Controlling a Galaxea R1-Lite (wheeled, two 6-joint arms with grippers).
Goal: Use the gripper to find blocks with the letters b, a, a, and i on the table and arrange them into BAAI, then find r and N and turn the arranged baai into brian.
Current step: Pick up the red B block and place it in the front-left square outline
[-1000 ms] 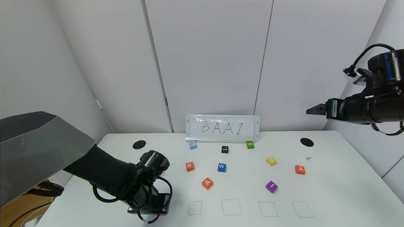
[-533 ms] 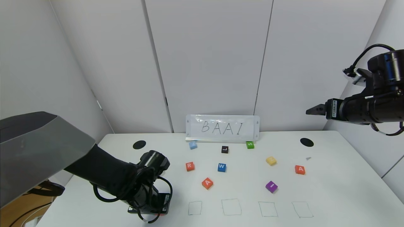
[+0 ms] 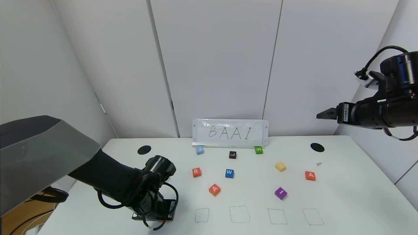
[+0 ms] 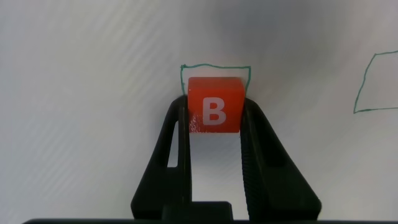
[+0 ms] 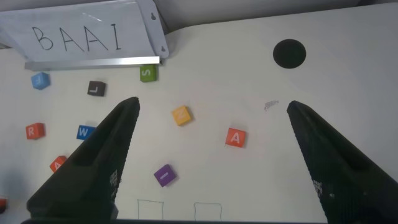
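My left gripper (image 3: 153,217) is low over the white table (image 3: 352,195) at the front left, shut on the orange-red B block (image 4: 214,104). The block sits between its fingertips over the leftmost drawn square (image 3: 201,215). One orange-red A (image 3: 214,189) lies mid-table and the other A (image 3: 310,175) at the right. The purple I (image 3: 281,193) and the orange-red R (image 3: 196,172) lie loose. A yellow block (image 3: 280,166) bears a letter that reads N or Z. My right gripper (image 3: 325,114) is open, high above the table's right side.
A BAAI sign (image 3: 230,132) stands at the back. In front of it lie a light blue block (image 3: 199,150), a black L (image 3: 232,154), a green S (image 3: 258,150) and a blue W (image 3: 229,173). Several drawn squares line the front edge. Black spots (image 3: 144,149) mark the back corners.
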